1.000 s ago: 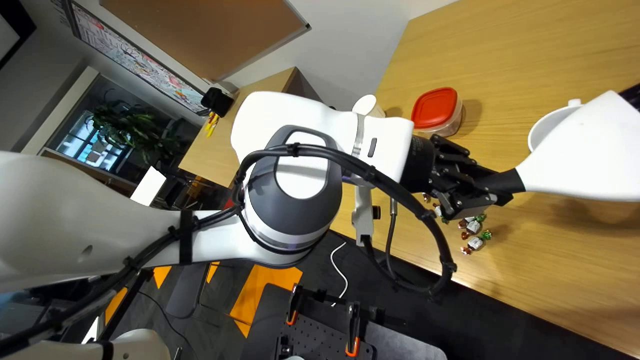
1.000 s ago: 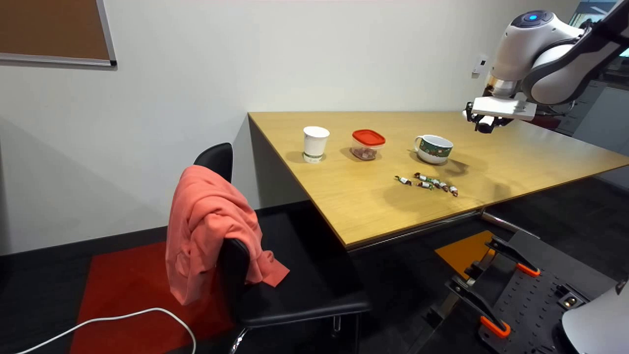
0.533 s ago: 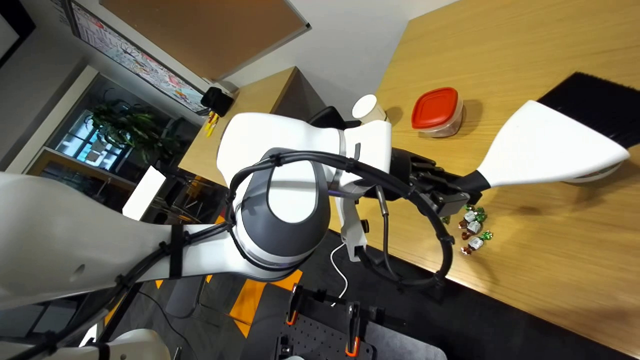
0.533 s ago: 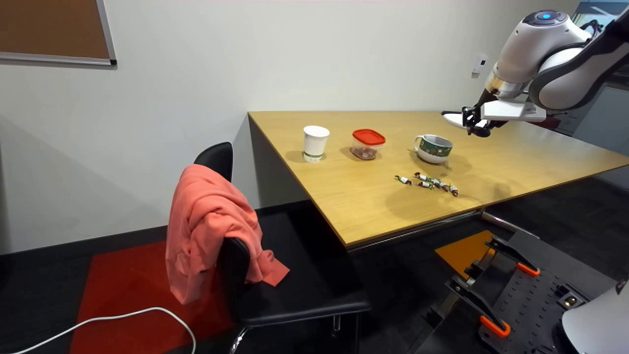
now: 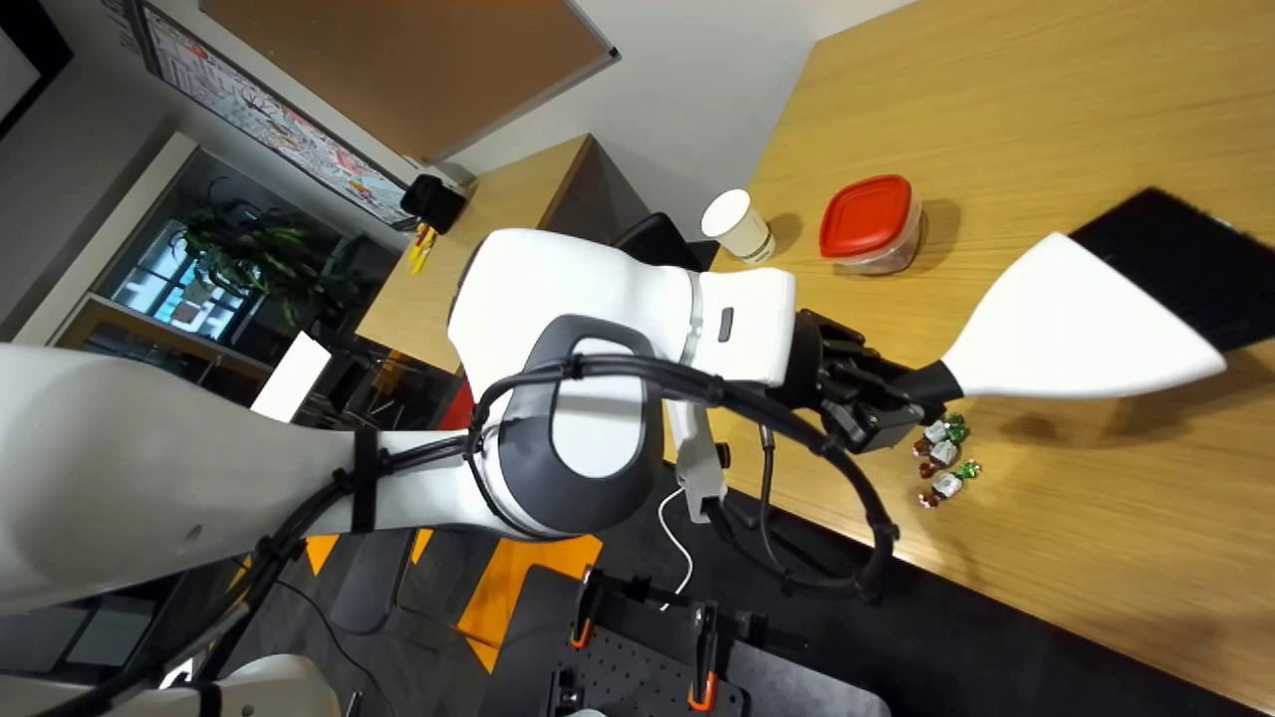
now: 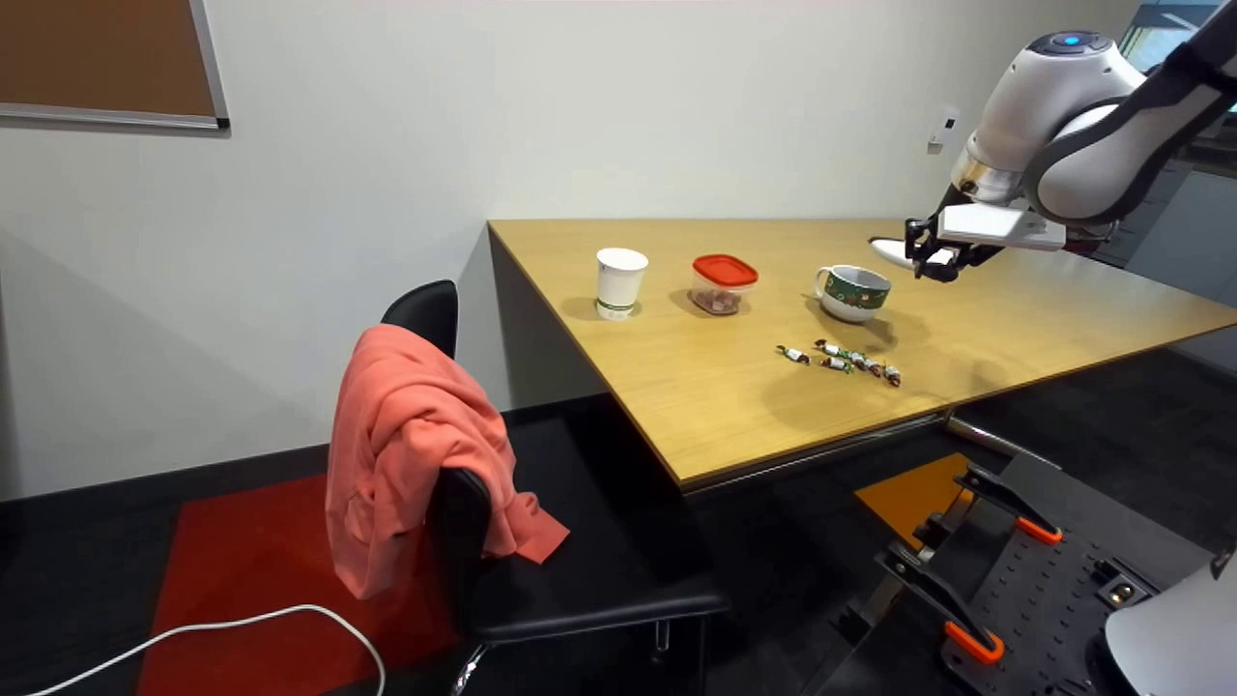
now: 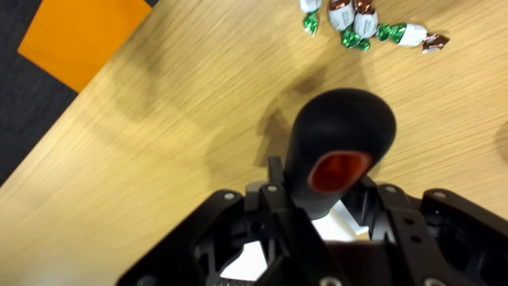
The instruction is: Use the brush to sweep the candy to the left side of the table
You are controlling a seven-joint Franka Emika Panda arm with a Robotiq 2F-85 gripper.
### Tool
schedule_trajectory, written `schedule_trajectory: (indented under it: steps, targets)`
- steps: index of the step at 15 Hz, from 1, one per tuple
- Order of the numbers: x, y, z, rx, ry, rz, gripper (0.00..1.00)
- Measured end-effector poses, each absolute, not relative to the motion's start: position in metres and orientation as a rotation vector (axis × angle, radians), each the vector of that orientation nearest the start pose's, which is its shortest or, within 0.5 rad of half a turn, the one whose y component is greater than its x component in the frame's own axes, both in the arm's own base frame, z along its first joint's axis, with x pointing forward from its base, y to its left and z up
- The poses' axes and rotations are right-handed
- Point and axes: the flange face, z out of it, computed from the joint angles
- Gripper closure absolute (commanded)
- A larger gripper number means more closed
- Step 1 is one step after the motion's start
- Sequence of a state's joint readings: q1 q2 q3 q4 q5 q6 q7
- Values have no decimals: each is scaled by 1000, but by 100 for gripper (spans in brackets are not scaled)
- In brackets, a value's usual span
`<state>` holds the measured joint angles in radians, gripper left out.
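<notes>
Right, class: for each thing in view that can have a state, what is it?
gripper: closed on the brush
brush: held above the table
candy: wrapped, on the table
mug: upright, no lid
container: red lid on, something inside
cup: upright, no lid
chair: standing, pink garment over its back
arm light: blue

White, black-bristled brush (image 5: 1081, 329), held above light wooden table (image 6: 676, 387), small wrapped candy (image 6: 858, 360) lying loosely clustered
</notes>
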<state>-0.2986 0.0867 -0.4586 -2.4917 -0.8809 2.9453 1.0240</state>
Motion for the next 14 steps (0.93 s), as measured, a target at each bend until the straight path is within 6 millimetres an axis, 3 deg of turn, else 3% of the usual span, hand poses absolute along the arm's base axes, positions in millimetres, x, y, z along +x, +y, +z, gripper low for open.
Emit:
schedule_trajectory:
  steps: [4,7,12,13,14]
  targets:
    - [379,-280,261,-2769,1758,-484,87]
    - [382,-285,267,-2593,1921,-411,87]
    - [391,-291,278,-2462,2083,-139,87]
    - [393,-290,279,-2450,2095,-99,62]
    - [396,-289,279,-2432,2107,-70,62]
